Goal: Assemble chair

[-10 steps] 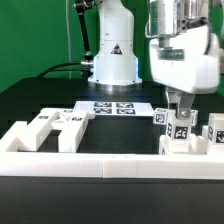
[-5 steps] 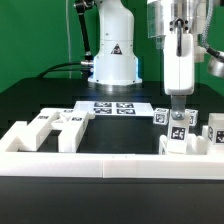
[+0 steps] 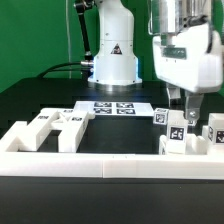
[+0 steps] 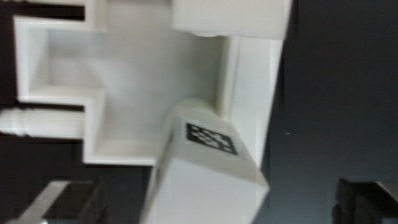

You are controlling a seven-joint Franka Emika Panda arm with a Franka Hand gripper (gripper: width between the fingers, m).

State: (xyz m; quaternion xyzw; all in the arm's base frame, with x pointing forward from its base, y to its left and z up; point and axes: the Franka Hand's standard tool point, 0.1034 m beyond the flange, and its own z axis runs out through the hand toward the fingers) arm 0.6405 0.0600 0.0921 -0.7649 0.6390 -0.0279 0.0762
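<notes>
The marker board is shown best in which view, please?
The exterior view: the marker board lies in sight before the robot base, tags showing. The wrist view shows only white chair parts, no board.

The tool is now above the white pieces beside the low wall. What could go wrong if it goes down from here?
1. The tool hangs over a tagged white piece that stands close to other chair pieces and the low white wall. A finger may hit a neighbour on the way down.
2. In the wrist view this piece lies slanted between the open fingers, so the grip may close off-centre and twist it.
</notes>
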